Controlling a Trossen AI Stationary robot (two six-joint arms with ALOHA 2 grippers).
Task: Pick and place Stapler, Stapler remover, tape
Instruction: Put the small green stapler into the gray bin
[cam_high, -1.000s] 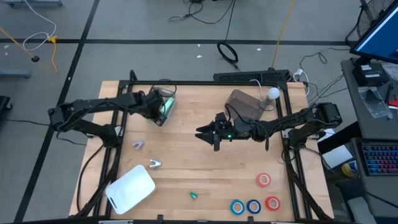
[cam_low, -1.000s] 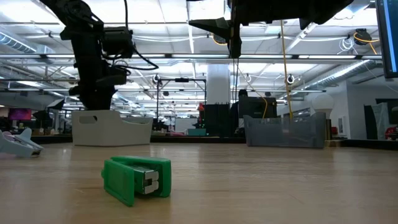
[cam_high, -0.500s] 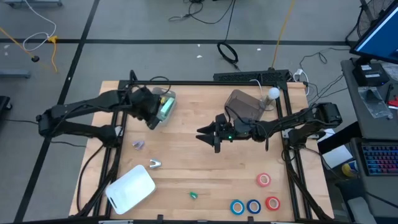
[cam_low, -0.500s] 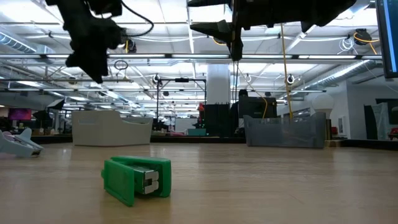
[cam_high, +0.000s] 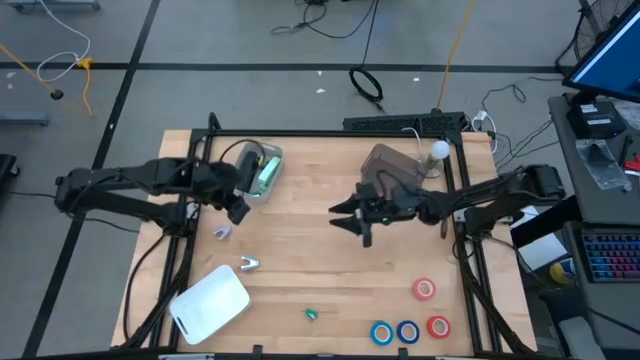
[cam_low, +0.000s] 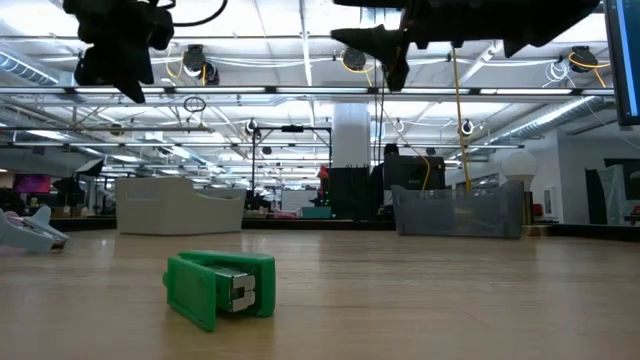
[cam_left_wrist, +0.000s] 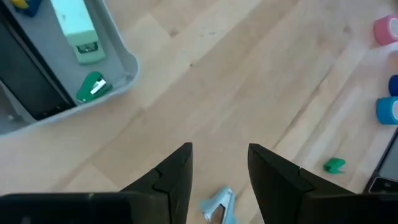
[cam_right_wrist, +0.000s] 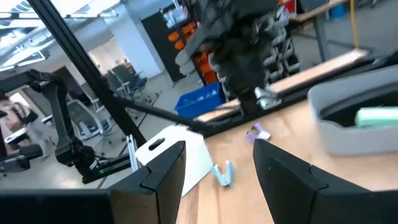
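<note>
**Observer:** How are your arms posed?

**Operator:** My left gripper (cam_high: 238, 205) hangs above the table just beside the grey tray (cam_high: 248, 190), on its near side, fingers parted with nothing between them. My right gripper (cam_high: 352, 222) hovers mid-table, also spread open and empty; its arm reaches in from the right edge.

**Observer:** What room do you have?

**Operator:** Bare wood lies between the two grippers. In the tray I see a pale green stapler (cam_left_wrist: 78, 28) and a small green stapler (cam_left_wrist: 91, 88). Nearer the front there is a purple piece (cam_high: 222, 232), a pale blue stapler remover (cam_high: 248, 264), a white lid (cam_high: 209, 303) at the front-left corner and another small green stapler (cam_high: 311, 313) near the front edge. The tape (cam_high: 409, 319), two red rolls and two blue, sits at the front-right corner, well apart from both grippers. A dark bin (cam_high: 392, 170) stands behind my right arm.

**Observer:** What changed in the last second?

**Operator:** My left gripper was over the tray; it has pulled back off it towards the left front. My right gripper has drifted slightly rightward. Nothing on the table has moved.
</note>
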